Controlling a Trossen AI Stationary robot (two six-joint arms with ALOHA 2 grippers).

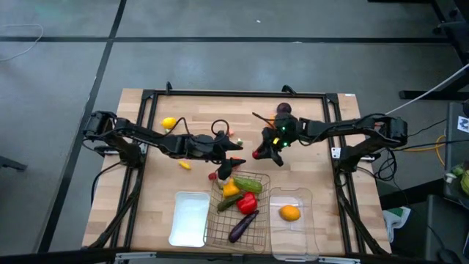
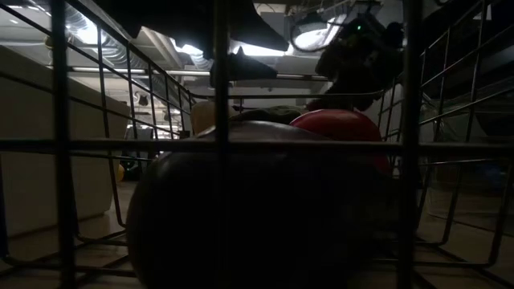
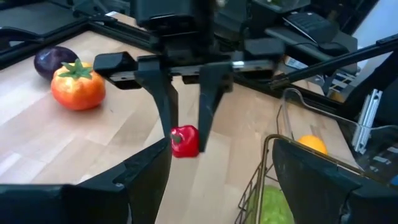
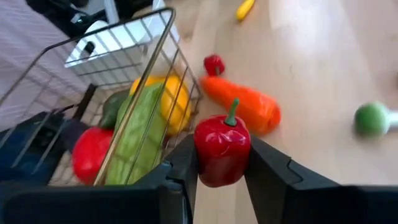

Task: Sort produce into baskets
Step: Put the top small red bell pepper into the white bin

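My right gripper (image 1: 262, 152) is shut on a small red pepper (image 4: 222, 149), just beyond the far rim of the wire basket (image 1: 220, 231). That basket holds a green cucumber (image 1: 248, 184), a yellow pepper (image 1: 230, 189), a red pepper (image 1: 247, 203) and a purple eggplant (image 1: 242, 226). My left gripper (image 1: 236, 155) stands open beside it, facing the held pepper (image 3: 185, 140), with nothing between its fingers. The white tray (image 1: 189, 218) lies left of the wire basket. On the right, the clear bin (image 1: 302, 236) holds an orange (image 1: 290, 213). My right gripper pinches the small red pepper by its two opposite sides (image 4: 200, 152) between its two fingers. The fingers (image 3: 163, 106) slant downward from the table's right side. The pepper sits stem up at the fingertips, clear of the table.
A carrot (image 4: 242, 106) and a small red ball (image 4: 214, 63) lie on the wood by the wire basket's far corner. A tomato (image 3: 78, 86) and a dark purple fruit (image 3: 55, 60) sit near the far edge. A lemon (image 1: 168, 123) lies far left.
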